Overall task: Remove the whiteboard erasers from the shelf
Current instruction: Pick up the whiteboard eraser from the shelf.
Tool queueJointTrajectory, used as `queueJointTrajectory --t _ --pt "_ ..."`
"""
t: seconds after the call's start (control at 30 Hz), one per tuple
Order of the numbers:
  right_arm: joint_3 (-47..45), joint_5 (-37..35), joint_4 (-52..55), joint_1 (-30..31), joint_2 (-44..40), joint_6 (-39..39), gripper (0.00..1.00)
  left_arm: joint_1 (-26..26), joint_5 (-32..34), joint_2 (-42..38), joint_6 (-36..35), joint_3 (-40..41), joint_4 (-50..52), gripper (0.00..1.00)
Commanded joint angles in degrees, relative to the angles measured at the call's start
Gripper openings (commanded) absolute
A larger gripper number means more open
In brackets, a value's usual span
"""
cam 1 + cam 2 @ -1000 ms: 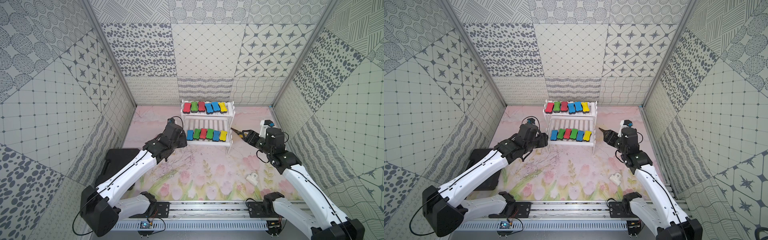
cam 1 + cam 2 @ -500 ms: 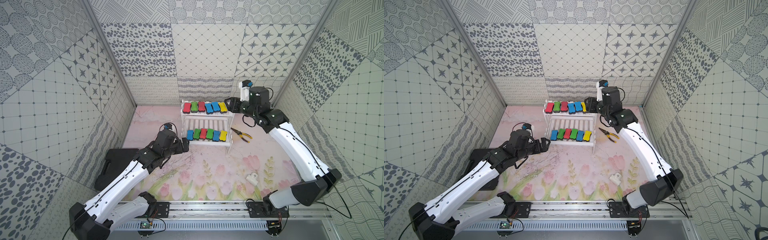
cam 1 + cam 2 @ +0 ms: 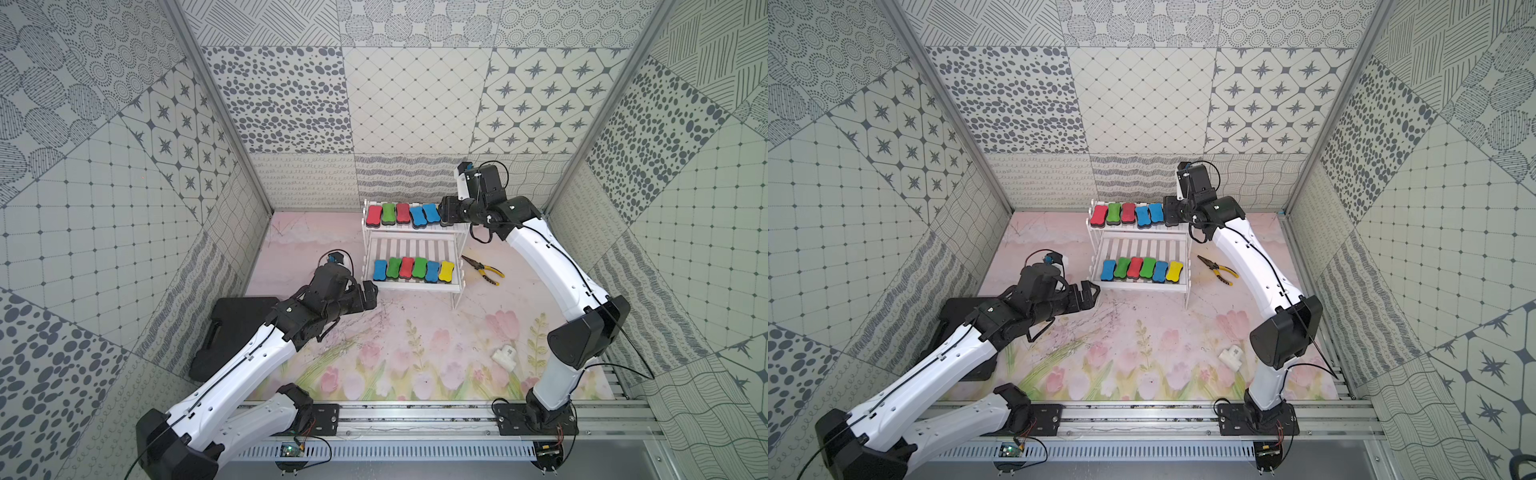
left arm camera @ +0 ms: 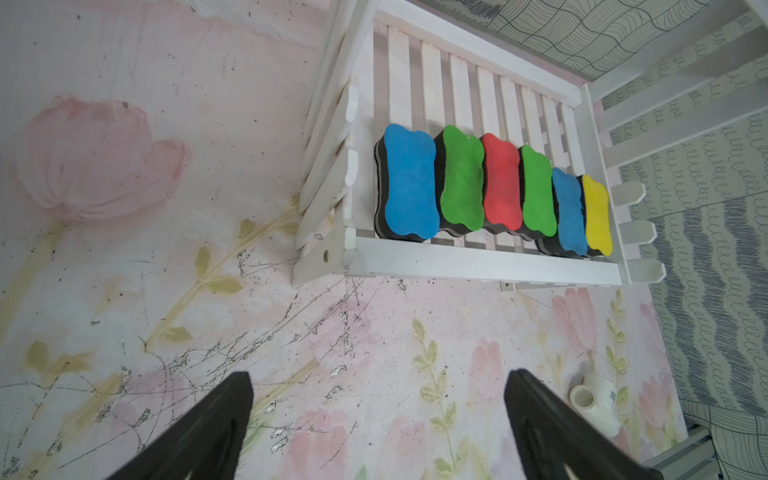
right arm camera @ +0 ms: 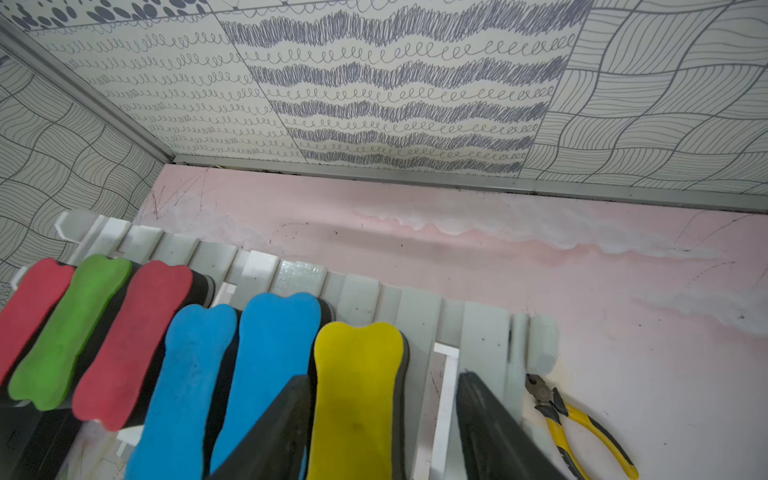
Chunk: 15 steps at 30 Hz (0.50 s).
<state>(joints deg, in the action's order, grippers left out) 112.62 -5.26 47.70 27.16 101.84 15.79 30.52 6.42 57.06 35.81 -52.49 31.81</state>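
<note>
Shelf [image 3: 415, 286] held all twelve erasers [image 3: 402, 212], six per tier. Your right gripper [image 5: 384, 376] sat open astride the upper tier's yellow eraser [image 5: 357, 399], not clamped on it. Your left gripper [image 4: 379, 374] was spread wide and empty, just short of the lower row [image 4: 500, 183].

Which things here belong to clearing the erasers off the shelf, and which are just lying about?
Part of the job:
upper-row erasers
lower-row erasers
shelf

Just lying about:
yellow-handled pliers
black case
small white fitting
</note>
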Motion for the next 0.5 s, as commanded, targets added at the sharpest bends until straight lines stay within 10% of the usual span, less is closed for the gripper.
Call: queueJointTrajectory --t 0.0,0.47 --pt "1.57 -0.02 -0.01 0.50 0.54 -0.93 0.60 -0.37 -0.89 0.33 -0.13 -0.16 0.47 1.00" --pt "-1.57 -4.32 0.02 0.77 0.09 -0.55 0.54 -0.90 -1.34 0.82 0.66 0.01 0.31 1.00"
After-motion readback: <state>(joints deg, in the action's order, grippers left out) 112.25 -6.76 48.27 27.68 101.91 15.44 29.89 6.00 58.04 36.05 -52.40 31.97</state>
